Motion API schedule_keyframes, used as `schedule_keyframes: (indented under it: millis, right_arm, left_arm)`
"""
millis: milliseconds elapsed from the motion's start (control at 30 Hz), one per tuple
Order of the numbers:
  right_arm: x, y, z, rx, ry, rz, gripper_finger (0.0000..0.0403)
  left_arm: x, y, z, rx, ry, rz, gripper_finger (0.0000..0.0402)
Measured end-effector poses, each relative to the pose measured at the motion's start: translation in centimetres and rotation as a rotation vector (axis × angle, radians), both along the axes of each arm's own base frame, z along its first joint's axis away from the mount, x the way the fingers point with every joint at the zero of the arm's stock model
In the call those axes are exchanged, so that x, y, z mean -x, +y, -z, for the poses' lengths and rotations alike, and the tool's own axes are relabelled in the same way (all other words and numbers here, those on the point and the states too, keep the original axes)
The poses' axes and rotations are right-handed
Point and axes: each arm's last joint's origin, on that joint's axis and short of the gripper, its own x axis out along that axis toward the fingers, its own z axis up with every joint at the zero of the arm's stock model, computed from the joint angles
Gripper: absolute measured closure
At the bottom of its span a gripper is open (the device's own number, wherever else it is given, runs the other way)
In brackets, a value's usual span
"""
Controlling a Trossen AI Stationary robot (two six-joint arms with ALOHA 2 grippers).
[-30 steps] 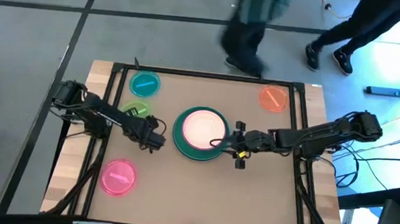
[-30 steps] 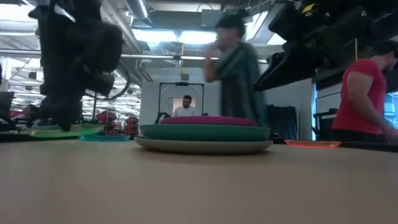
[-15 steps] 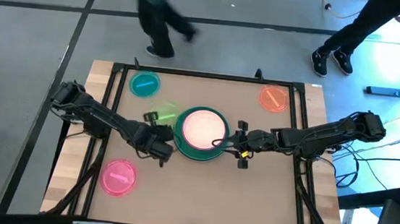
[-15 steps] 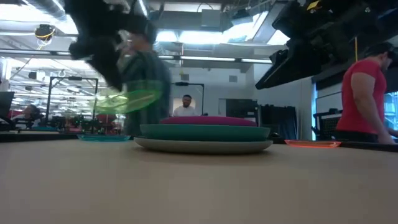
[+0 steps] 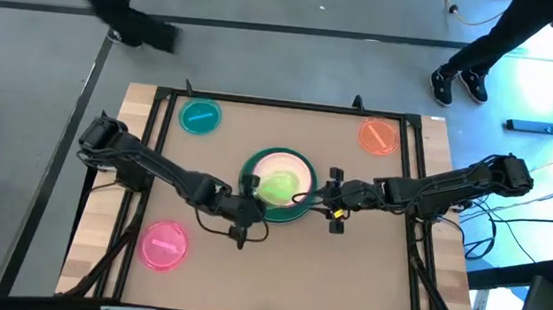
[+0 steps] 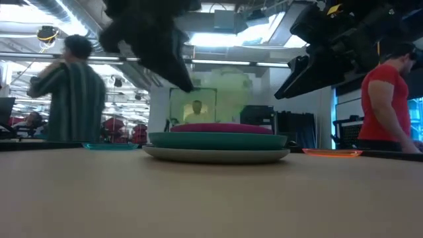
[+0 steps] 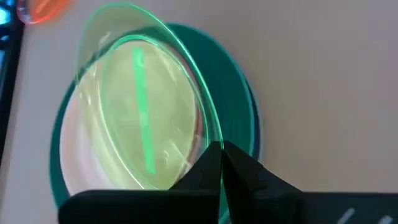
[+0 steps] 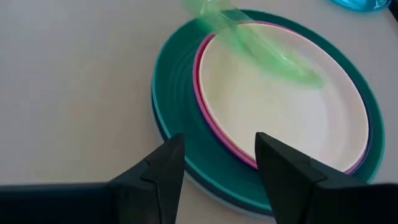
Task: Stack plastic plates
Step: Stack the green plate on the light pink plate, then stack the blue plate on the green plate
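A stack of plates [image 5: 252, 201] sits mid-table: grey at the bottom, then teal-green [image 8: 180, 124], magenta and cream [image 8: 280, 118]. My left gripper [image 5: 250, 197] is shut on a small translucent green plate [image 5: 279, 187], which hangs tilted over the stack [image 6: 218, 142]. That green plate also shows in the left wrist view [image 7: 140, 118] and as a blur in the low view [image 6: 228, 92]. My right gripper [image 8: 217, 168] is open and waits beside the stack's right edge [image 5: 319, 193]. Small teal [image 5: 200, 116], orange [image 5: 379, 135] and pink [image 5: 163, 244] plates lie flat on the table. My left gripper pinches the green plate's rim [image 7: 210, 148] between its two fingers, on the edge nearest the arm. The fingers come from the table's left. The plate is lifted clear and tilted, and it juts out beyond the fingertips over the cream plate.
A black frame [image 5: 291, 103] borders the table. People move in the room beyond the far edge [image 6: 69, 92], one in red at the right [image 6: 383, 106]. Bare tabletop lies near the front edge [image 5: 286, 276].
My left gripper has carried the green plate from the table's left-far area toward the right. The plate has come up off the table, tipped, and now hangs over the stack. A person behind the table has walked toward the left.
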Motion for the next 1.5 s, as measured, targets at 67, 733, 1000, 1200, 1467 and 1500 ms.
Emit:
schedule_keyframes:
  millis: [67, 733, 1000, 1200, 1467, 1500]
  right_arm:
    - [0.0, 0.0, 0.0, -0.001, 0.0, 0.001, 0.0217]
    - [0.0, -0.1, 0.1, 0.04, 0.003, 0.002, 0.0217]
    - [-0.1, 0.0, -0.1, 0.009, -0.013, 0.018, 0.0217]
    - [-0.1, -0.1, 0.0, 0.004, -0.006, 0.027, 0.0217]
    - [0.0, -0.1, 0.0, -0.003, 0.0, 0.034, 0.0217]
    - [0.0, -0.1, 0.1, -0.002, 0.005, 0.033, 0.0217]
  left_arm:
    - [-0.4, 0.4, 0.7, -0.028, 0.024, 0.01, 0.0399]
    - [-1.8, 3.6, 1.8, 0.112, 0.042, -0.028, 0.0292]
    - [-0.5, 3.7, 1.3, 0.169, 0.147, 0.033, 0.0288]
    - [0.9, 5.1, -1.8, 0.152, 0.07, -0.025, 0.0288]
    - [3.2, 9.2, -3.1, 0.007, 0.016, -0.254, 0.0288]
    - [3.7, 9.8, -2.9, 0.003, 0.018, -0.287, 0.0288]
